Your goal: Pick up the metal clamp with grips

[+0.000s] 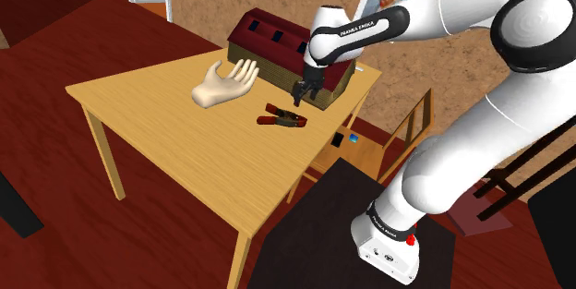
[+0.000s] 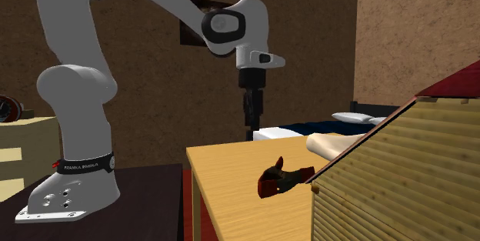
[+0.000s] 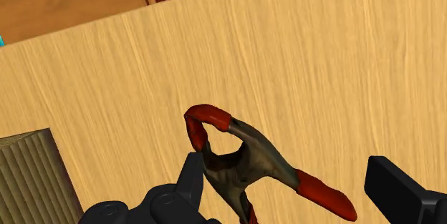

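Wood-grained and pale, the table (image 1: 175, 149) carries three things in the shoulder view. Leftmost is a cream model hand (image 1: 226, 84). At about two o'clock from it stands a toy barn (image 1: 277, 52) with a dark red roof. At about four o'clock from the hand lies the clamp (image 1: 282, 116), flat on the tabletop, dark-bodied with red grips on its handles and tips. The gripper (image 1: 301, 98) hangs at about one o'clock from the clamp, pointing down in front of the barn's wall. The second exterior view shows it well clear of the tabletop, with the clamp resting on the wood below.

In the wrist view the pincer is released, its two sides standing wide apart. The clamp's body sits close by one finger (image 3: 192, 179), and a red handle reaches toward the other. Nothing is clasped. The approach looks largely done. What is left, by my reading, is the descent over the clamp, the closing on it and the lift.
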### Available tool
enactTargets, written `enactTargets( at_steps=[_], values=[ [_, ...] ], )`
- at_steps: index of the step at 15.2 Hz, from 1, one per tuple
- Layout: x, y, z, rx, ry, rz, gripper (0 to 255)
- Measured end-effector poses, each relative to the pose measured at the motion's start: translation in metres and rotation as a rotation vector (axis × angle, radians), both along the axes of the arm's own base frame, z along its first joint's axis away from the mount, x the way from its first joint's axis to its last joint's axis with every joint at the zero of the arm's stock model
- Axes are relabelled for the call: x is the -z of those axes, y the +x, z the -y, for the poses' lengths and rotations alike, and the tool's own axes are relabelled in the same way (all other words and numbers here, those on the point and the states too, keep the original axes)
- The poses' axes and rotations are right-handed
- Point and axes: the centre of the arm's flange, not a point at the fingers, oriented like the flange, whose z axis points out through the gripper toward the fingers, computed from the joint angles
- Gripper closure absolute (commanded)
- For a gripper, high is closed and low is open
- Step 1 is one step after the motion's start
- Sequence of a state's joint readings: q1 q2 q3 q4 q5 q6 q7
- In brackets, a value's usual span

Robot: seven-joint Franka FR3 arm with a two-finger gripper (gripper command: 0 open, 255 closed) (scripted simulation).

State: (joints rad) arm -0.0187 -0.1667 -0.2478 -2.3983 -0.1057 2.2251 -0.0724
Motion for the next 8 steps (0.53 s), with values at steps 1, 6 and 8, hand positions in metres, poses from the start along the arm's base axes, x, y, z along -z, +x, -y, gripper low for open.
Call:
enactTargets(
  at_steps=[1,6,8],
  values=[
    [0.010,0.006,0.005,0.001,0.001,0.004,0],
    [0.058,0.046,0.029,0.006,0.001,0.023,0],
    [0.078,0.064,0.036,0.007,0.001,0.030,0]
  ],
)
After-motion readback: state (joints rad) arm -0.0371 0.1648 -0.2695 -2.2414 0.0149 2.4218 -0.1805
